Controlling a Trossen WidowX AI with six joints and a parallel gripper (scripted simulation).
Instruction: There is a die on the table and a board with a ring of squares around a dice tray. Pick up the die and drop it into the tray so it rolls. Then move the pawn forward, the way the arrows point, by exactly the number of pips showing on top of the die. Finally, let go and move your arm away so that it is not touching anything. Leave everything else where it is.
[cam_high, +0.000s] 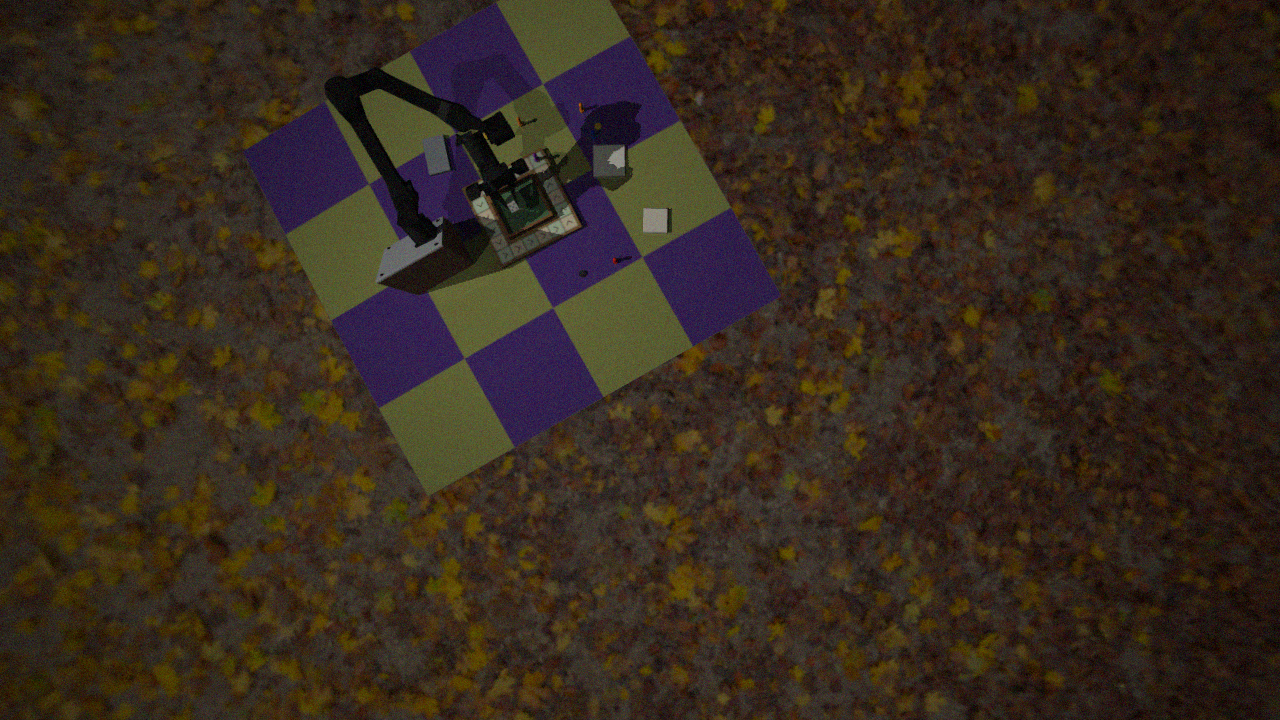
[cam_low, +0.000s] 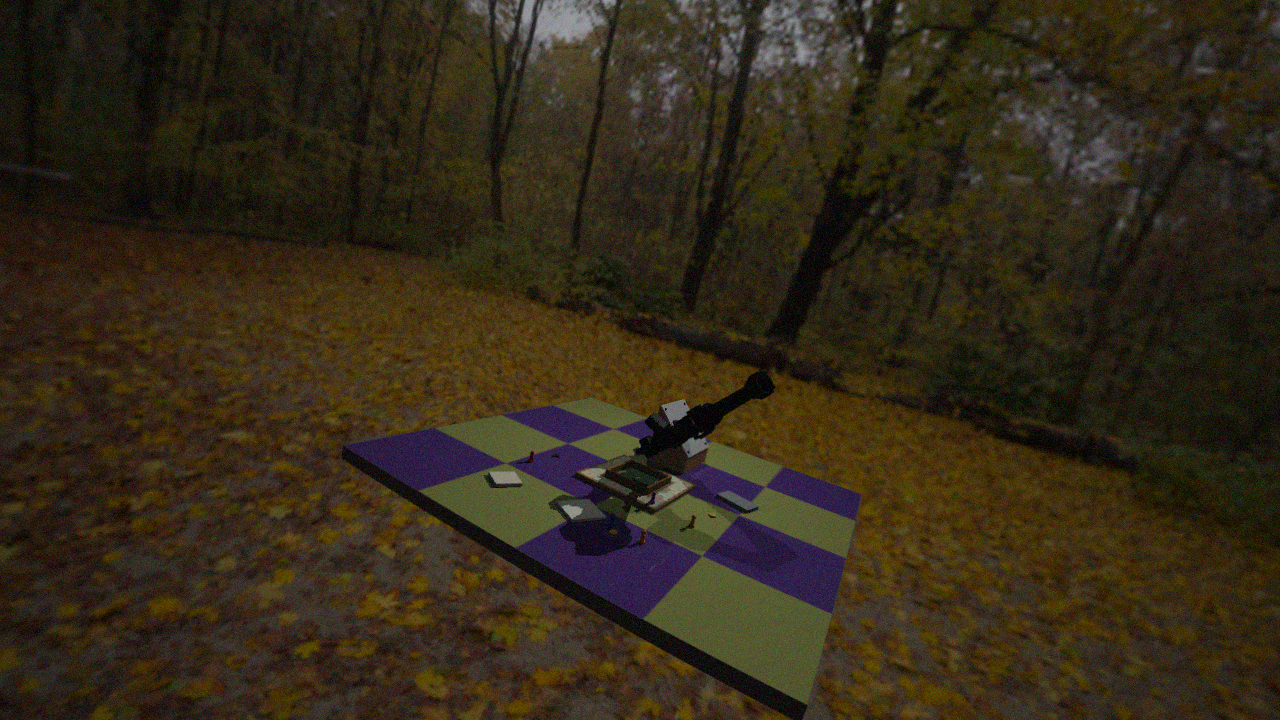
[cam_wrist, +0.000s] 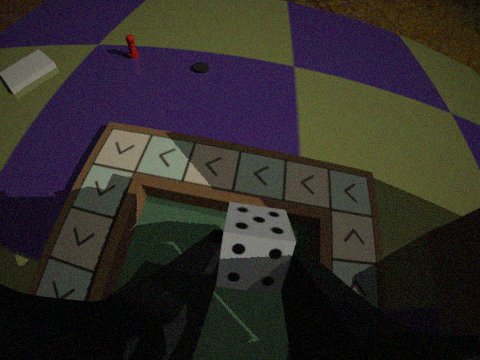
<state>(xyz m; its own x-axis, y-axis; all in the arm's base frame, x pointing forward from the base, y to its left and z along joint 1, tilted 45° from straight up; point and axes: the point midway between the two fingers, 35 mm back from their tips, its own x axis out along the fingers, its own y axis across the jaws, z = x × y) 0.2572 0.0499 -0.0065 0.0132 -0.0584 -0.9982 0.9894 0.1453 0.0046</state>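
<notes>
My gripper (cam_wrist: 252, 244) (cam_high: 516, 204) is shut on the white die (cam_wrist: 256, 234) and holds it over the green dice tray (cam_wrist: 170, 223). The face of the die that I see best shows five black pips. The board (cam_wrist: 260, 174) (cam_high: 537, 240) (cam_low: 595, 477) is a ring of pale squares with arrow marks around the brown-walled tray. A small purple pawn (cam_high: 537, 159) seems to stand at the board's far corner in the overhead view. It is hidden in the wrist view.
On the checkered table lie a red pawn (cam_wrist: 131, 47) (cam_high: 615, 259), a black disc (cam_wrist: 199, 67) (cam_high: 582, 273), white cards (cam_wrist: 27, 70) (cam_high: 655, 220) (cam_high: 609, 159), a grey card (cam_high: 435, 154) and an orange pawn (cam_high: 583, 105). The arm's base (cam_high: 413, 259) stands left of the board.
</notes>
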